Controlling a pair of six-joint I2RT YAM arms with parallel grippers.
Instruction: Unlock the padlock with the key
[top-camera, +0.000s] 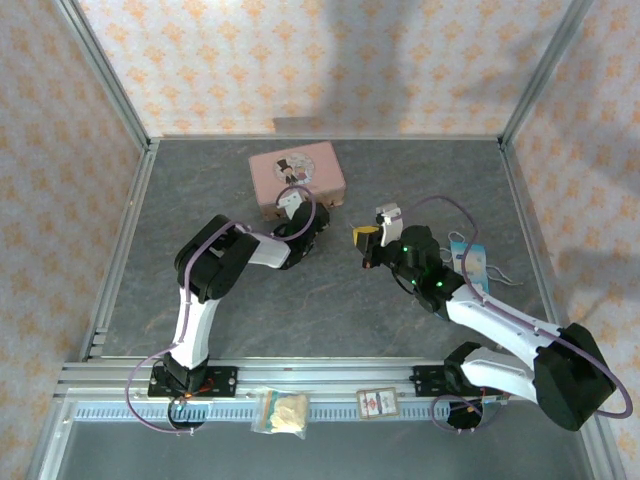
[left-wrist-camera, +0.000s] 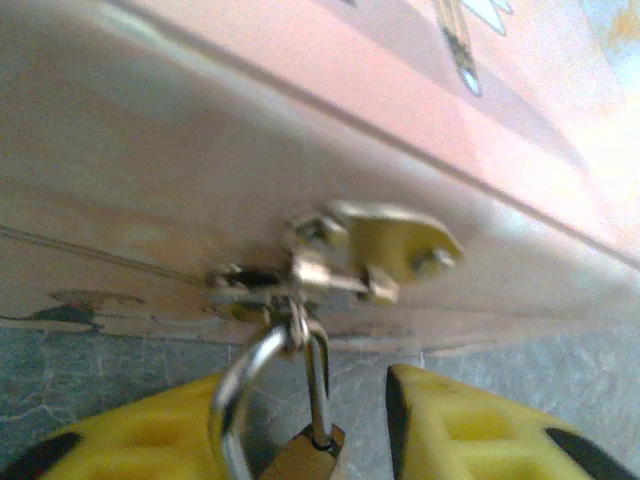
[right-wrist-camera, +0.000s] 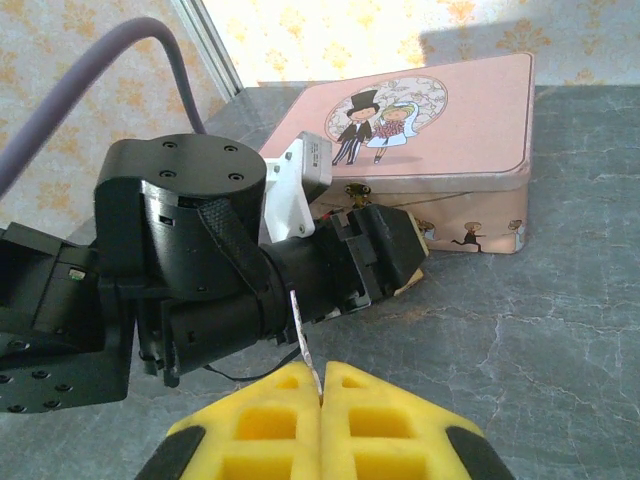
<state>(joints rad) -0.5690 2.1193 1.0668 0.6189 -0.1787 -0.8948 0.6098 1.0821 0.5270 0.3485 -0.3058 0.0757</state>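
The left gripper (left-wrist-camera: 310, 400) sits low at the pink tin (left-wrist-camera: 300, 150), fingers (left-wrist-camera: 470, 430) apart around the little gold padlock (left-wrist-camera: 305, 455). The right gripper (right-wrist-camera: 321, 375) pinches what looks like a thin key (right-wrist-camera: 303, 335).

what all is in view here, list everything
tin: 1, pink, far middle of table
hasp: 1, pale metal, on tin's front wall
padlock: 1, brass, hanging from hasp
key: 1, silvery, between right jaws
plastic bag: 1, clear, pale contents, near rail
small card: 1, red and white, near rail
light blue item: 1, beside right arm
table: 1, grey
left jaws: 1 pair, yellow, apart, either side of padlock
right jaws: 1 pair, yellow, shut on key
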